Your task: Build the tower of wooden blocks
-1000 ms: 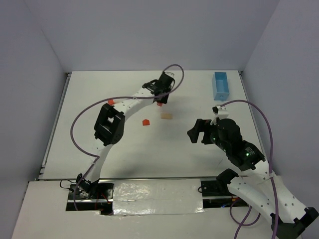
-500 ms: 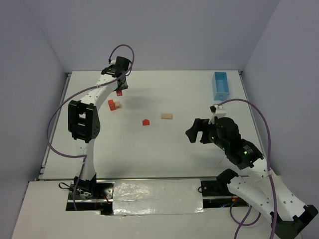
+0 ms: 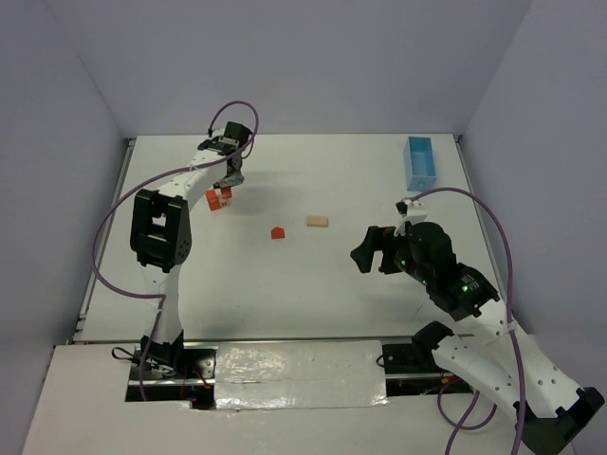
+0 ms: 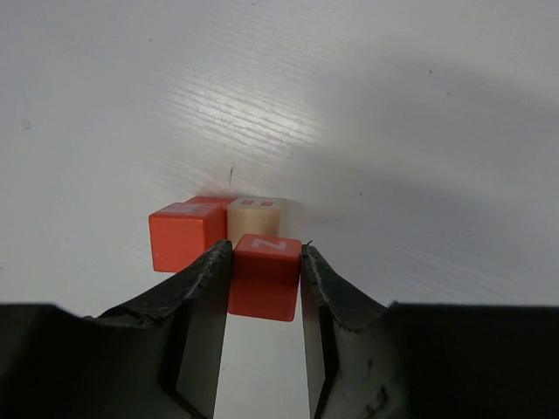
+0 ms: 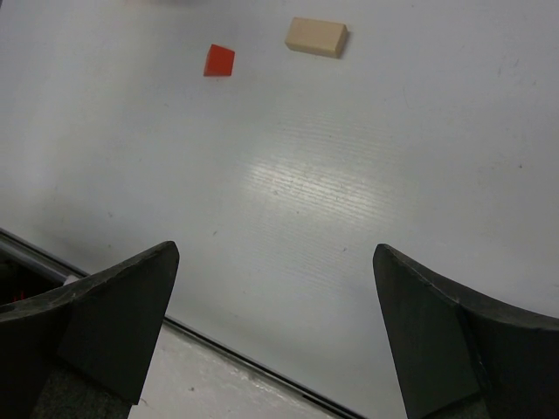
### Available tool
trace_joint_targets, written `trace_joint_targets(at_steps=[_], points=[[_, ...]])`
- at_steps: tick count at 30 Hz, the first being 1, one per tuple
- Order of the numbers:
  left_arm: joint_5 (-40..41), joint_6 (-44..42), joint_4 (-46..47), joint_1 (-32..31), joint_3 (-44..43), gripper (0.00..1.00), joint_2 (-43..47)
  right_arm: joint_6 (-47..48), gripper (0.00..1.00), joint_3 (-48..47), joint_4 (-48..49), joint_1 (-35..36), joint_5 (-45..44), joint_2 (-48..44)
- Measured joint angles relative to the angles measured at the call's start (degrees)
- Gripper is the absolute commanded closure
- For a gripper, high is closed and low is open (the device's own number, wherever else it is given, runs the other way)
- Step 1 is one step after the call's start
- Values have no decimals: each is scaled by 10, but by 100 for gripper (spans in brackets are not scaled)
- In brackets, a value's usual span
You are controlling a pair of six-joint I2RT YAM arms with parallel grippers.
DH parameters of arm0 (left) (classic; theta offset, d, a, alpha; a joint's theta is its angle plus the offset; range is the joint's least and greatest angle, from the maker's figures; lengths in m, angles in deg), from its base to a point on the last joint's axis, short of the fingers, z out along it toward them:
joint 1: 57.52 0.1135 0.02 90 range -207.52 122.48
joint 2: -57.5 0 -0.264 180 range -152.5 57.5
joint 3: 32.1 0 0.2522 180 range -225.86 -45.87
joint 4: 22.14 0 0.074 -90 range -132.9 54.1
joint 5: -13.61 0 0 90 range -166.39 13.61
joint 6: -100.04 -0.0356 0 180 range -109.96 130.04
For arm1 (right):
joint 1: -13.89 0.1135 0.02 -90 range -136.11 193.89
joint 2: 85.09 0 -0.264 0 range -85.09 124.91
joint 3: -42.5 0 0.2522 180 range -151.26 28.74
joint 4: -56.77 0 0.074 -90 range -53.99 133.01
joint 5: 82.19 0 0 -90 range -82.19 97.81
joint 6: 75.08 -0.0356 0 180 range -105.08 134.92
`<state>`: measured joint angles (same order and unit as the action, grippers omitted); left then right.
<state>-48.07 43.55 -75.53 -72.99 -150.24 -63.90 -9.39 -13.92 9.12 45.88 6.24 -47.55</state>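
Observation:
My left gripper (image 4: 266,262) is shut on a red-orange cube (image 4: 265,275) with a white letter on its top face. Just beyond it, a second red-orange cube (image 4: 182,234) and a pale tan cube (image 4: 256,218) sit side by side on the table. In the top view this group (image 3: 214,198) is at the far left, with the left gripper (image 3: 228,182) over it. A small red block (image 3: 278,232) and a tan bar (image 3: 317,221) lie mid-table. My right gripper (image 3: 365,254) hangs open and empty to their right. The right wrist view shows the red block (image 5: 219,60) and tan bar (image 5: 316,37).
A light-blue tray (image 3: 418,161) stands at the far right back of the white table (image 3: 313,284). Purple cables loop over both arms. The table's near edge (image 5: 218,349) runs under the right arm.
The left arm has swung from the middle back to the far left with the red cube, and now holds it beside the two blocks there. The right arm has barely moved.

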Motion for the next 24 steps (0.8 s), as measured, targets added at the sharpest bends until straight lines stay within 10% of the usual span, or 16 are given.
trace_joint_targets(at_steps=[24], points=[[2, 15, 28, 14, 26, 64, 3, 5, 0, 0, 0, 0, 10, 7]])
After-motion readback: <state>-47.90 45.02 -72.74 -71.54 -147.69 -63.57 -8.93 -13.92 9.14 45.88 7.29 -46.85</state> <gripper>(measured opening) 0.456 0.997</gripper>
